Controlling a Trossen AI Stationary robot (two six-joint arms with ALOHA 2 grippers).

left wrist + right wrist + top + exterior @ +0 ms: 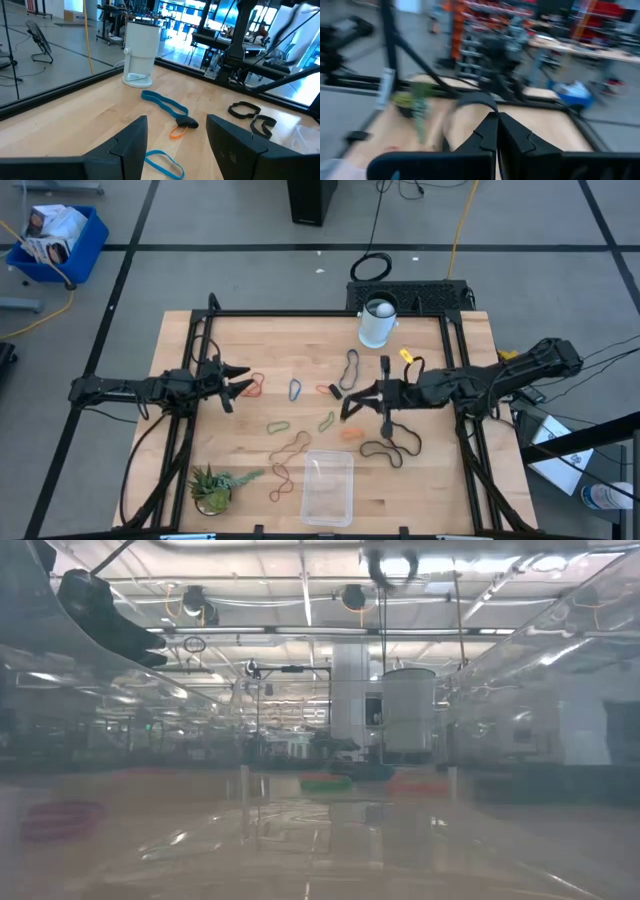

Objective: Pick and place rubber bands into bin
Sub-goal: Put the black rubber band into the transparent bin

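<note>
right gripper (347, 406) pinched on dark rubber band (477, 100); bin (328, 486) just below-left, long axis toward front. left gripper (243, 383) wide, farther.

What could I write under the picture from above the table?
Two robot arms over a wooden table scattered with rubber bands, the clear bin waiting at the front edge.

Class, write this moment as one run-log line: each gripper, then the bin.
left gripper: open, over orange band | right gripper: shut on dark rubber band | bin: no band visible inside
</note>
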